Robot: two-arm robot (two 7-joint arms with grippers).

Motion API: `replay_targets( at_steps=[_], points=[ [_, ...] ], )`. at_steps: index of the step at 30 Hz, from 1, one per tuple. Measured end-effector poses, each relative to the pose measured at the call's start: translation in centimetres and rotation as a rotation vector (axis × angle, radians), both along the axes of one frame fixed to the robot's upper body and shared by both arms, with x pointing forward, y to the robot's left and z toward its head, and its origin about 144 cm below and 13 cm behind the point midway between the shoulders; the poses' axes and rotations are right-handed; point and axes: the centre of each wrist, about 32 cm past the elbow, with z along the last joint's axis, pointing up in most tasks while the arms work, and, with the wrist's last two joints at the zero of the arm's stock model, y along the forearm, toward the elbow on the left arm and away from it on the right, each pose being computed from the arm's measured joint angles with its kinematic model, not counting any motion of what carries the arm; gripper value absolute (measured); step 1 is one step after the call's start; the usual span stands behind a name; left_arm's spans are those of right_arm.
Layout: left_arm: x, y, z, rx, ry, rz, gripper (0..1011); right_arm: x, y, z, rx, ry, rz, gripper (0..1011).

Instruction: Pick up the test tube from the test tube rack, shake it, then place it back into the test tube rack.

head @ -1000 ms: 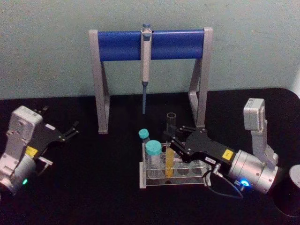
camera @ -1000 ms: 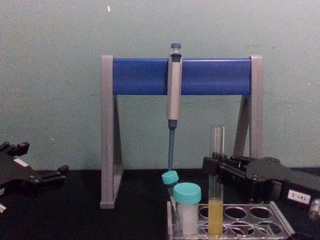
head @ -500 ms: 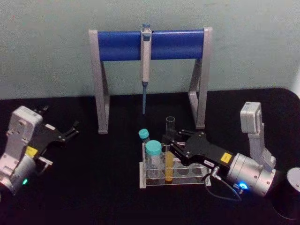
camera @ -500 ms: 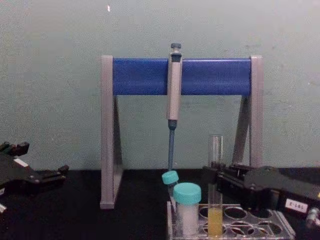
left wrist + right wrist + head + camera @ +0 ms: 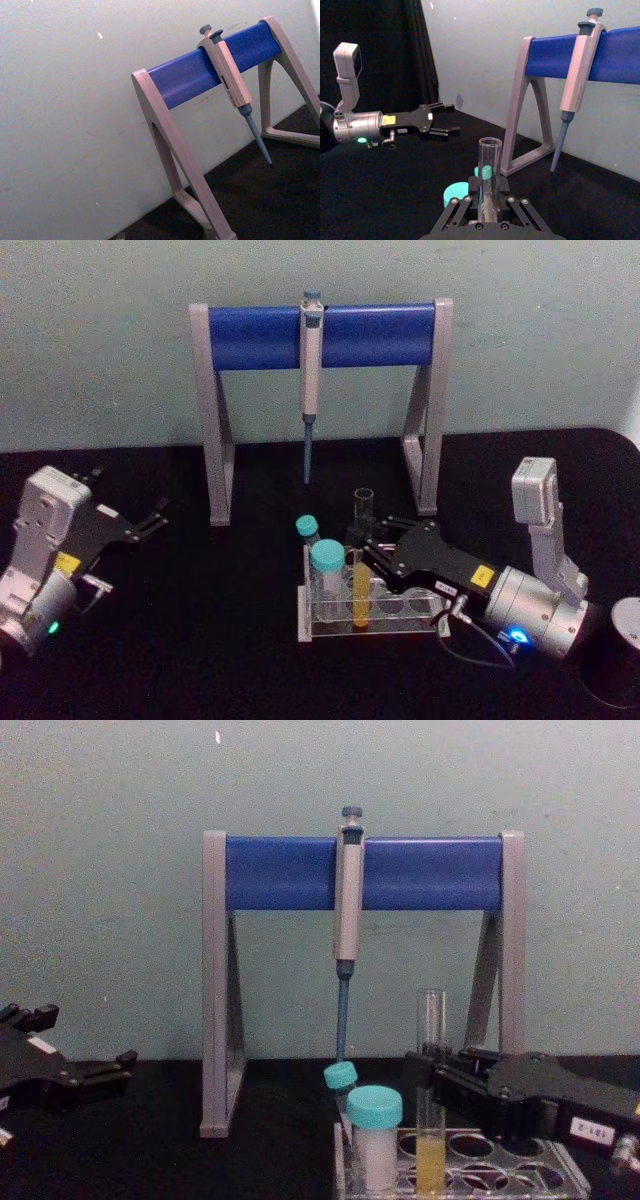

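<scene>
— Left end effector (image 5: 155, 517): parked at the worktop's left edge, fingers apart, empty.

— And mine on the right?

— Right end effector (image 5: 362, 545) is closed around the test tube (image 5: 361, 570), seated upright in the test tube rack (image 5: 372, 625). Thin, slippery glass, uncapped; I'd grip gently above the liquid.

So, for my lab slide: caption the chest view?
Right claw grips the test tube seated in the test tube rack; pipette hangs behind.
</scene>
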Motion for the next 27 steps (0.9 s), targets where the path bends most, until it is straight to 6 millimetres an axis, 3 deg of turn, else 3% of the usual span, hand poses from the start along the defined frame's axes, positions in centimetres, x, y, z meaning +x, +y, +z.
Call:
replay_targets(
  at_steps=[5,8,12,19,21,27],
  points=[
    [0.00,0.00,0.00,0.000,0.000,0.000,1001,0.00,-0.01,0.01,0.000,0.000,0.000,230],
    [0.00,0.00,0.00,0.000,0.000,0.000,1001,0.00,-0.03,0.01,-0.001,0.000,0.001,293],
    [0.00,0.00,0.00,0.000,0.000,0.000,1001,0.00,-0.03,0.01,0.000,0.000,0.001,455],
    [0.00,0.00,0.00,0.000,0.000,0.000,1001,0.00,-0.02,0.03,0.000,0.000,0.001,630],
    [0.00,0.00,0.00,0.000,0.000,0.000,1001,0.00,-0.02,0.03,0.001,0.000,0.002,737],
    [0.00,0.00,0.00,0.000,0.000,0.000,1001,0.00,-0.02,0.03,0.002,0.000,0.002,898]
  ],
)
